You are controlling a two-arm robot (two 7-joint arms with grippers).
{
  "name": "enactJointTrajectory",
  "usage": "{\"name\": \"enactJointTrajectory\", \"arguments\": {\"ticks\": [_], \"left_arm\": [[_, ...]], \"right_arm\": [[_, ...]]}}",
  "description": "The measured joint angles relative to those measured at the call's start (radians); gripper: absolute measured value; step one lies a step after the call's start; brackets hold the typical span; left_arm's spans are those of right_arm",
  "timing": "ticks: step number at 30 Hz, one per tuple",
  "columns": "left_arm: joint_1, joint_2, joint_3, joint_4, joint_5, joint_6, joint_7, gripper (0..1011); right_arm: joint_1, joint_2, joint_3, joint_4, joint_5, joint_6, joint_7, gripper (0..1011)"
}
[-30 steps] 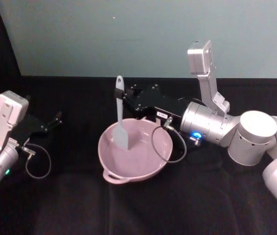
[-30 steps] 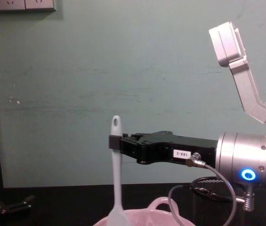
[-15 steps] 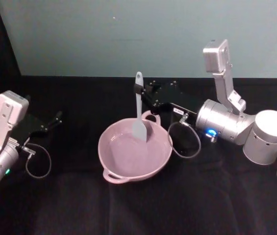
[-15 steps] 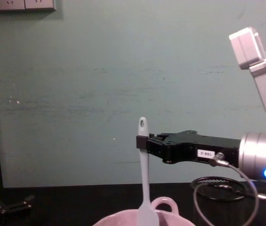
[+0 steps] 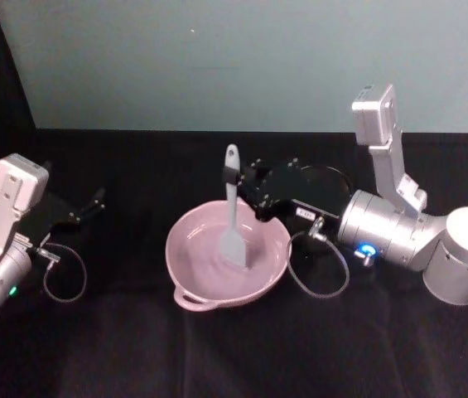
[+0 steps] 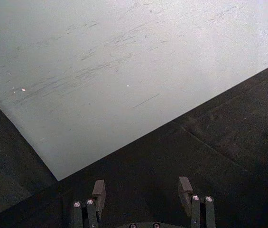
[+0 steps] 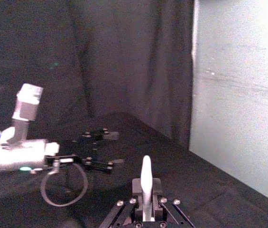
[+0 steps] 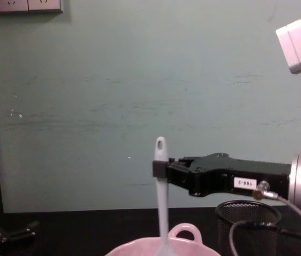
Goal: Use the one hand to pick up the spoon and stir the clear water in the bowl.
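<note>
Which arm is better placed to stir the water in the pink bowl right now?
Right. The right gripper is shut on the spoon, which stands upright with its head down in the bowl. The left gripper sits off to the bowl's left, open and empty.

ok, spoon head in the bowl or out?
In. The spoon stands upright, head down inside the bowl, right gripper clamped on its handle.
</note>
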Motion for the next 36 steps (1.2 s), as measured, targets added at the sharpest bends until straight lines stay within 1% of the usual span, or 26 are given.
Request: {"name": "enactJointTrajectory", "arguments": {"ticks": [4, 9, 13, 14, 19, 22, 26, 29, 33, 36], "left_arm": [[0.000, 0.000, 0.000, 0.000, 0.000, 0.000, 0.000, 1011], [0.000, 0.000, 0.000, 0.000, 0.000, 0.000, 0.000, 1011], [0.000, 0.000, 0.000, 0.000, 0.000, 0.000, 0.000, 1011], [0.000, 0.000, 0.000, 0.000, 0.000, 0.000, 0.000, 1011], [0.000, 0.000, 0.000, 0.000, 0.000, 0.000, 0.000, 1011], [0.000, 0.000, 0.000, 0.000, 0.000, 0.000, 0.000, 1011], [0.000, 0.000, 0.000, 0.000, 0.000, 0.000, 0.000, 1011], [0.000, 0.000, 0.000, 0.000, 0.000, 0.000, 0.000, 1011], [0.000, 0.000, 0.000, 0.000, 0.000, 0.000, 0.000, 1011], [0.000, 0.000, 0.000, 0.000, 0.000, 0.000, 0.000, 1011]], "right_arm": [[-0.023, 0.001, -0.013, -0.037, 0.009, -0.002, 0.006, 118], [-0.022, -0.022, -0.029, -0.033, 0.022, -0.007, 0.013, 118], [-0.005, -0.050, -0.039, 0.003, 0.028, -0.021, 0.017, 118], [0.004, -0.062, -0.042, 0.023, 0.027, -0.034, 0.016, 118], [0.035, -0.098, -0.039, 0.085, 0.023, -0.067, 0.013, 118], [0.064, -0.120, -0.035, 0.138, 0.012, -0.086, 0.007, 118], [0.088, -0.136, -0.030, 0.183, -0.002, -0.100, 0.003, 118], [0.099, -0.142, -0.024, 0.205, -0.013, -0.109, -0.002, 118], [0.103, -0.142, -0.013, 0.218, -0.027, -0.116, -0.011, 118], [0.102, -0.134, -0.004, 0.216, -0.037, -0.118, -0.018, 118]]}}
